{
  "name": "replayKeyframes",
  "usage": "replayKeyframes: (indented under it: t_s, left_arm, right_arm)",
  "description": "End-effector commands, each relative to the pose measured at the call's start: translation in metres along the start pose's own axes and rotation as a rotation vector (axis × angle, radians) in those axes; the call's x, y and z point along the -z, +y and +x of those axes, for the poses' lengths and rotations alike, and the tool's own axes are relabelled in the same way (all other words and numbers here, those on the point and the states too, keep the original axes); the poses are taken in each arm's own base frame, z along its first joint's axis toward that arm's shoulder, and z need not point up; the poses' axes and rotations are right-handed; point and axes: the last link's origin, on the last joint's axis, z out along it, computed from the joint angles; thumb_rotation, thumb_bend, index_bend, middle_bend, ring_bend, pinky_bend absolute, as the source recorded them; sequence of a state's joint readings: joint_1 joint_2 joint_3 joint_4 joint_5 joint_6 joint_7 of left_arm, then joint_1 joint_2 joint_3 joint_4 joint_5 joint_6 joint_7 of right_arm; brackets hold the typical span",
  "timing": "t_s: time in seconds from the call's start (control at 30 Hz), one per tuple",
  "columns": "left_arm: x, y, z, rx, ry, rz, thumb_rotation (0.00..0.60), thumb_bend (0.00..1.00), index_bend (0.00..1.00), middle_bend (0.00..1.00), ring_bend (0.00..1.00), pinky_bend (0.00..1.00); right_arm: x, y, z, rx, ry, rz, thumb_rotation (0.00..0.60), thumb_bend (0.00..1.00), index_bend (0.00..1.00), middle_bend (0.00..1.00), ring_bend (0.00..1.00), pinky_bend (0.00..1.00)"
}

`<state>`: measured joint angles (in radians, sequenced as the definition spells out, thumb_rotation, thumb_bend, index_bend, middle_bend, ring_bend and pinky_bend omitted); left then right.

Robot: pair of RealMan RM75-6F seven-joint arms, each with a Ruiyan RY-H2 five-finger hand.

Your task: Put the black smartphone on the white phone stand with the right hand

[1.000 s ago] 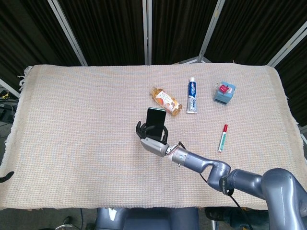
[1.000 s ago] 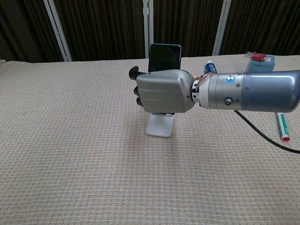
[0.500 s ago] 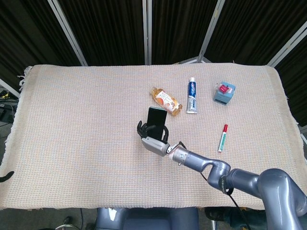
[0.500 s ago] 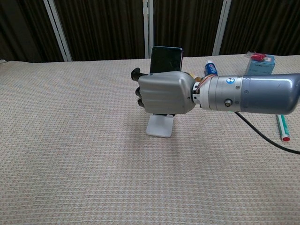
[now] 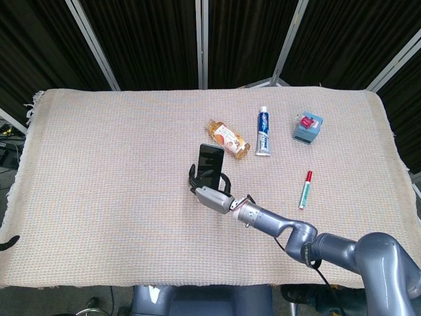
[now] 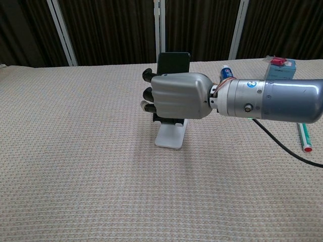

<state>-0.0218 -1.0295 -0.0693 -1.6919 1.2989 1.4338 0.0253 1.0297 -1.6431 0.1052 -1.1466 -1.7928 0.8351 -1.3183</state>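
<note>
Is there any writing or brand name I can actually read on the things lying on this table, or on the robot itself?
No text reads clearly enough to quote.
toothpaste tube: blue and white printing, too small to read.
orange bottle: label too blurred.
blue box: red patch on top, no legible words.
red-and-white pen: green marking, unreadable.
right hand: a small blue round mark on the wrist behind it, unreadable.
black smartphone: dark screen, nothing shown.

Right hand point(image 6: 177, 96) around smartphone point(image 6: 173, 62) over stand point(image 6: 169, 136)
</note>
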Motion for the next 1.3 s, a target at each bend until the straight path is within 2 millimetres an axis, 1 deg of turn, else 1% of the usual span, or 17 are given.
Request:
replayKeyframes:
  t_s: [0.03,0.17,0.27,0.43,0.47,0.5,0.57,0.67,0.73,0.83,0.87,0.93,0.97,1.0,1.1,1.17,1.3]
  left_arm:
    - [0.000,0.000,0.000,0.000,-0.001,0.000,0.600,0.00,0.00,0.00,0.00,0.00]
    - [0.000,0.001,0.000,0.002,-0.001,-0.003,0.600,0.00,0.00,0.00,0.00,0.00]
    - [0.001,0.001,0.001,0.005,0.001,-0.005,0.600,0.00,0.00,0.00,0.00,0.00]
    - [0.003,0.002,0.002,0.015,0.002,-0.016,0.600,0.00,0.00,0.00,0.00,0.00]
    - [0.004,0.003,0.004,0.018,0.006,-0.021,0.600,0.00,0.00,0.00,0.00,0.00]
    - [0.005,0.004,0.006,0.024,0.014,-0.030,0.600,0.00,0.00,0.00,0.00,0.00]
    - [0.008,0.005,0.009,0.031,0.024,-0.042,0.600,0.00,0.00,0.00,0.00,0.00]
    - [0.010,0.006,0.011,0.039,0.032,-0.054,0.600,0.00,0.00,0.00,0.00,0.00]
    - [0.013,0.007,0.013,0.044,0.042,-0.069,0.600,0.00,0.00,0.00,0.00,0.00]
    - [0.018,0.011,0.016,0.045,0.061,-0.098,0.600,0.00,0.00,0.00,0.00,0.00]
    - [0.020,0.013,0.016,0.045,0.069,-0.112,0.600,0.00,0.00,0.00,0.00,0.00]
    - [0.024,0.016,0.016,0.044,0.081,-0.136,0.600,0.00,0.00,0.00,0.00,0.00]
    - [0.026,0.017,0.016,0.044,0.086,-0.147,0.600,0.00,0.00,0.00,0.00,0.00]
    - [0.027,0.018,0.016,0.044,0.087,-0.151,0.600,0.00,0.00,0.00,0.00,0.00]
    - [0.031,0.020,0.015,0.045,0.087,-0.166,0.600,0.00,0.00,0.00,0.00,0.00]
    - [0.033,0.020,0.014,0.045,0.086,-0.171,0.600,0.00,0.00,0.00,0.00,0.00]
    - [0.035,0.020,0.014,0.049,0.084,-0.173,0.600,0.00,0.00,0.00,0.00,0.00]
  right_arm:
    - [0.001,0.002,0.000,-0.002,-0.001,-0.006,0.600,0.17,0.16,0.25,0.55,0.26]
    - [0.005,0.006,-0.003,-0.002,-0.012,-0.020,0.600,0.17,0.16,0.25,0.55,0.26]
    - [0.013,0.011,-0.006,-0.013,-0.026,-0.039,0.600,0.17,0.16,0.25,0.55,0.26]
    - [0.038,0.026,-0.009,-0.075,-0.050,-0.114,0.600,0.17,0.16,0.25,0.55,0.26]
    - [0.048,0.032,-0.009,-0.102,-0.057,-0.141,0.600,0.17,0.16,0.25,0.55,0.26]
    - [0.067,0.044,-0.013,-0.134,-0.072,-0.204,0.600,0.17,0.16,0.26,0.55,0.26]
    - [0.094,0.055,-0.014,-0.179,-0.087,-0.256,0.600,0.17,0.16,0.26,0.55,0.26]
    - [0.120,0.064,-0.016,-0.259,-0.124,-0.317,0.600,0.17,0.16,0.27,0.55,0.26]
    - [0.144,0.070,-0.018,-0.362,-0.169,-0.391,0.600,0.17,0.16,0.27,0.55,0.25]
    - [0.178,0.072,-0.021,-0.540,-0.250,-0.504,0.600,0.17,0.15,0.24,0.53,0.16]
    - [0.192,0.071,-0.021,-0.629,-0.288,-0.557,0.600,0.16,0.14,0.22,0.49,0.10]
    - [0.217,0.069,-0.020,-0.767,-0.334,-0.640,0.600,0.09,0.11,0.13,0.34,0.01]
    - [0.230,0.067,-0.018,-0.848,-0.345,-0.696,0.600,0.05,0.09,0.09,0.28,0.00]
    - [0.235,0.065,-0.017,-0.880,-0.347,-0.716,0.600,0.02,0.06,0.04,0.20,0.00]
    - [0.261,0.051,-0.013,-1.063,-0.384,-0.805,0.600,0.00,0.00,0.00,0.03,0.00]
    - [0.277,0.040,-0.011,-1.141,-0.420,-0.836,0.600,0.00,0.00,0.00,0.00,0.00]
    - [0.298,0.019,-0.007,-1.262,-0.432,-0.878,0.600,0.00,0.00,0.00,0.00,0.00]
